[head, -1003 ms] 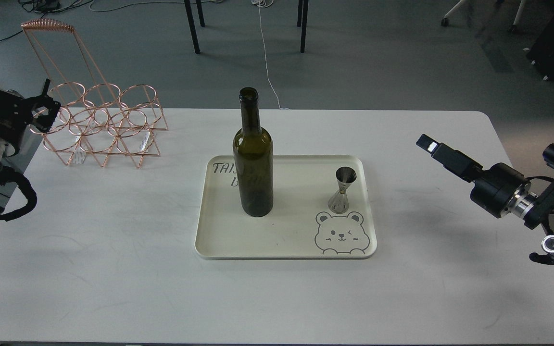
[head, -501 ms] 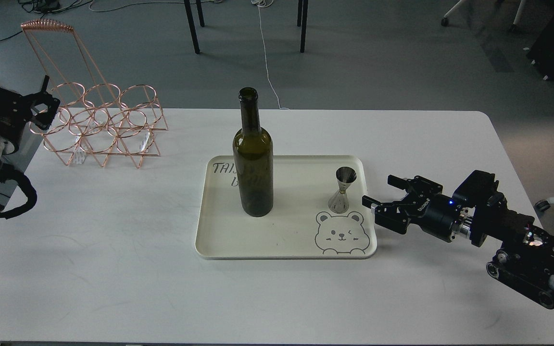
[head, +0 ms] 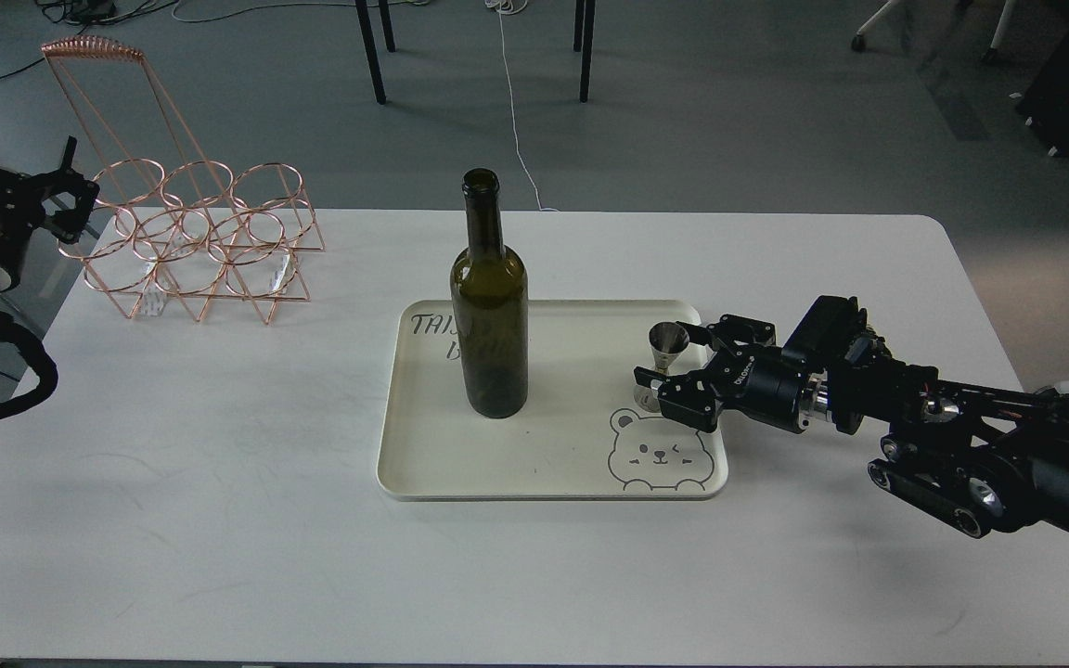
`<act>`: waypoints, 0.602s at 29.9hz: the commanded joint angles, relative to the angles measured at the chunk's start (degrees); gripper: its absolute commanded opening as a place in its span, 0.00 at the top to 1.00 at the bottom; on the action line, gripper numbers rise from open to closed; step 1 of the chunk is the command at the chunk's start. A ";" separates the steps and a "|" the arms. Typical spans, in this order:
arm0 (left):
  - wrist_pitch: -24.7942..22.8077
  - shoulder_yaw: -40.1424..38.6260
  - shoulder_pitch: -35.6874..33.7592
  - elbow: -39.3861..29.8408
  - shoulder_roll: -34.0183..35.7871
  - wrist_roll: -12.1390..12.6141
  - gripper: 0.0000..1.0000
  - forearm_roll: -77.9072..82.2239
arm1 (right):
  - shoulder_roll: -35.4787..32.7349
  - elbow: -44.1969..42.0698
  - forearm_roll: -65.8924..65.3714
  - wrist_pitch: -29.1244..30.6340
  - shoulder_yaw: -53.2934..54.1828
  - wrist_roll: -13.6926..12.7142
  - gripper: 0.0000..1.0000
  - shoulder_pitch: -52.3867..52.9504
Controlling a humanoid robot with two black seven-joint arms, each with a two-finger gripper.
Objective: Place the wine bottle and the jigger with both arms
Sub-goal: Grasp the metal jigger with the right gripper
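The wine bottle (head: pixel 489 315) stands upright on the left part of a cream tray (head: pixel 544 493). The steel jigger (head: pixel 667 341) stands upright at the tray's right side, above a bear drawing. My right gripper (head: pixel 680 353) reaches in from the right. It is open, with one finger on each side of the jigger, and its lower finger (head: pixel 650 376) hides part of the jigger's base. I cannot tell if a finger touches it. My left gripper (head: pixel 73 181) is at the far left edge, open and empty, beside the copper rack and far from the bottle.
A copper wire bottle rack (head: pixel 200 241) with a tall handle stands at the table's back left. The white table (head: pixel 219 520) carries the tray in its middle. Chair legs and cables lie on the floor beyond the table's far edge.
My right arm has swung in from the table's right edge and lowered, so its open gripper now straddles the jigger. My left gripper has drawn back slightly to the left.
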 commanded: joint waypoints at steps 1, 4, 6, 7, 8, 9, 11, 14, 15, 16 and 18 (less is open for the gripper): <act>-0.02 0.09 0.02 0.15 0.33 0.01 0.01 0.00 | 1.13 -1.12 0.00 0.00 -0.98 0.00 0.32 0.14; 0.07 0.09 0.02 0.15 0.51 0.01 0.01 0.00 | 1.31 -1.12 0.00 0.00 -1.95 0.00 0.40 0.14; -0.02 0.09 0.02 0.15 0.86 0.01 0.01 0.00 | 1.48 -1.21 0.00 0.00 -2.30 0.00 0.45 0.14; -0.02 0.09 0.02 0.15 0.94 0.01 0.01 0.00 | 1.66 -1.30 0.00 0.00 -2.30 0.00 0.47 0.14; -0.02 0.09 0.02 0.15 0.94 0.01 0.01 0.00 | 1.75 -1.38 0.00 0.00 -2.30 0.00 0.51 0.14; -0.02 0.09 0.02 0.15 1.03 0.01 0.01 0.00 | 1.83 -1.47 0.00 0.00 -2.30 0.00 0.55 0.23; 0.16 -0.08 0.02 0.15 1.12 0.01 0.01 0.00 | 1.84 -1.39 0.00 -0.08 -2.30 0.00 0.63 0.23; 0.51 -0.08 0.02 0.07 1.12 0.01 0.01 0.00 | 1.75 -1.30 0.00 -0.08 -2.30 0.00 0.80 0.23; 0.51 0.00 0.02 0.07 1.12 0.01 0.01 0.00 | 1.75 -1.38 0.00 -0.17 -2.30 0.00 0.85 0.23; 0.42 0.00 0.02 0.07 1.12 0.01 0.01 0.00 | 1.75 -1.21 0.00 -0.17 -2.30 0.00 0.88 0.32; 0.42 0.00 0.02 0.07 1.21 0.01 0.01 0.00 | 1.84 -1.03 0.00 -0.61 -2.30 0.00 0.94 0.49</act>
